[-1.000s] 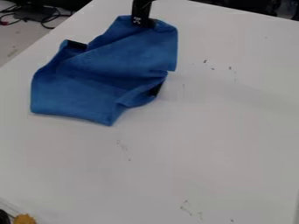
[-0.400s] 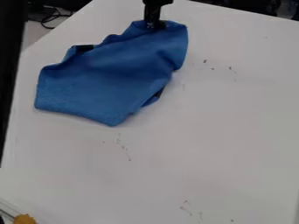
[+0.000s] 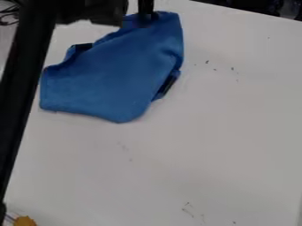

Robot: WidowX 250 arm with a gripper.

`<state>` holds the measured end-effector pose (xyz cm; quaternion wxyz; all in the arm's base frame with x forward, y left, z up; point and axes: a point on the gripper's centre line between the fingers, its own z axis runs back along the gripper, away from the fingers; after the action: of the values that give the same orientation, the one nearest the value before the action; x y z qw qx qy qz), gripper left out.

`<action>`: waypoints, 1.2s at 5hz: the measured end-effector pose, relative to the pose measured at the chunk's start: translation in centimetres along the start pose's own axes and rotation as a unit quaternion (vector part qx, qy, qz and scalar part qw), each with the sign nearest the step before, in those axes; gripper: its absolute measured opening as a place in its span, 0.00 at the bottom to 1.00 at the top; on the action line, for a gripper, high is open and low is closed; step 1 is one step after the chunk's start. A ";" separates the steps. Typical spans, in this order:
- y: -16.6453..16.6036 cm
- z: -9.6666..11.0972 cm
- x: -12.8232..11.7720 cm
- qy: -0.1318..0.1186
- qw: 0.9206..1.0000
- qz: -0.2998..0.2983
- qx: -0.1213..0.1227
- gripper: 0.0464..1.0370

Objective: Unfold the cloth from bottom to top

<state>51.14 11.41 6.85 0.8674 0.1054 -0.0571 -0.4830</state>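
camera view: the blue cloth (image 3: 118, 75) lies on the white table (image 3: 218, 137), toward its far left part, running at a slant from lower left to upper right. the gripper (image 3: 146, 20) is at the cloth's far edge, near its upper right corner, clenched on the fabric by the look of it; the edge bunches right there. step in hand, my reading: drawing the held layer away from the near side, bottom to top. the outline is uneven, with folds by the right edge and along the upper left, so i judge the unfolding well along but unfinished. next move calls for carrying the held edge a bit further out and flat, then laying it down and letting go; too hard a pull might drag the whole cloth instead of opening it. hard to make out: the black arm (image 3: 24, 66) crosses the left side, and its dark bulk covers the table beyond the cloth's upper left edge. top of the gripper is cut off by the upper border. one dark patch (image 3: 82, 46) sits at the cloth's upper left, a second patch (image 3: 168, 84) at its right edge; part of the cloth or something under it, cannot tell. layers underneath are hidden.
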 end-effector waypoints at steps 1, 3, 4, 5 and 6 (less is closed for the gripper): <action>-0.5 0.0 -0.1 0.008 1.000 0.008 -0.018 0.21; -3.2 -1.8 0.6 0.026 0.997 0.016 -0.075 0.79; -2.9 1.3 0.4 0.023 0.996 0.061 -0.059 0.98; -2.9 5.3 -0.5 0.022 0.990 0.138 -0.024 0.97; -5.1 7.4 -1.8 0.018 0.964 0.262 -0.041 0.97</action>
<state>44.51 9.41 12.88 0.9680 0.0601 -0.0477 -0.2390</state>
